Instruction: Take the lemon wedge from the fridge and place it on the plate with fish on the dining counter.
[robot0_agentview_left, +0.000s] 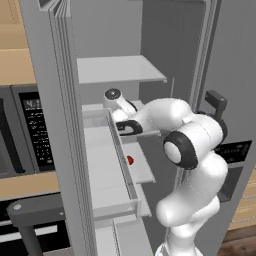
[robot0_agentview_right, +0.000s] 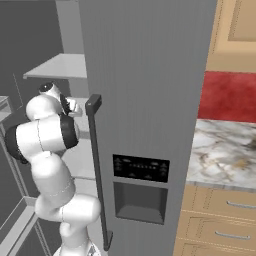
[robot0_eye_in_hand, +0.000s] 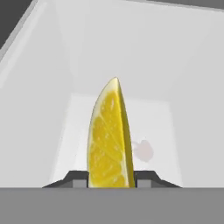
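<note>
The lemon wedge (robot0_eye_in_hand: 109, 140), bright yellow with its pulp side facing left, stands upright between my two dark fingertips (robot0_eye_in_hand: 78, 178). My gripper (robot0_eye_in_hand: 111, 179) is shut on it, inside the pale grey interior of the fridge (robot0_agentview_left: 50, 100). In the left base view my white arm (robot0_agentview_left: 165, 115) reaches in over a middle shelf (robot0_agentview_left: 145, 170). The right base view shows the fridge's closed grey door (robot0_agentview_right: 150, 75) with its dark bar handle (robot0_agentview_right: 97, 170). The plate with fish and the dining counter are out of view.
A small red item (robot0_agentview_left: 130, 160) lies on the shelf below my arm. The open door's bins (robot0_agentview_left: 107, 170) stand close on the left, an upper shelf (robot0_agentview_left: 117, 67) overhead. A dark oven panel (robot0_agentview_left: 30, 130) is left of the fridge. A marble-topped counter with beige drawers (robot0_agentview_right: 225, 145) lies right.
</note>
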